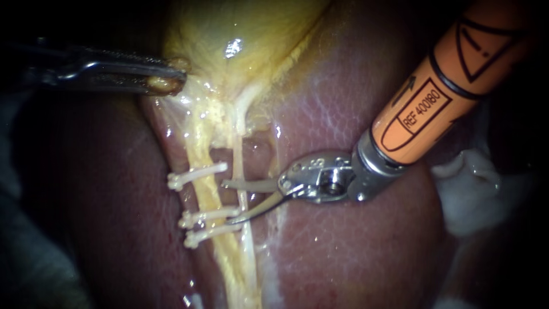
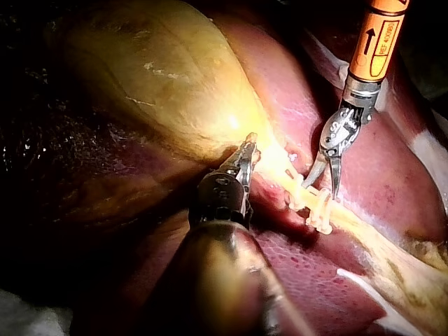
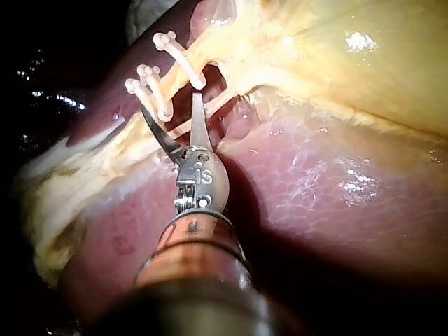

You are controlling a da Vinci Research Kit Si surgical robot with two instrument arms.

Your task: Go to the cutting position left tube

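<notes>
Gallbladder (image 1: 240, 34) pale yellow, liver (image 1: 354, 252) mottled pink-red, left tube (image 1: 200, 149) yellow, clips (image 1: 197, 174) white, right instrument (image 1: 226, 203) orange-shafted with black markings, left instrument (image 1: 174, 79) grey steel.

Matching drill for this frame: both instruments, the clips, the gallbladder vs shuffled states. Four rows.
1 left instrument, grey metal jaws
2 right instrument, orange shaft
3 white plastic clips
4 yellow glossy gallbladder

A lie across a pale yellow tube
B jaws open beside the clips
C gripped at its edge
D jaws shut on gallbladder tissue

Pairs: 1-D, 2-B, 3-A, 4-C
</notes>
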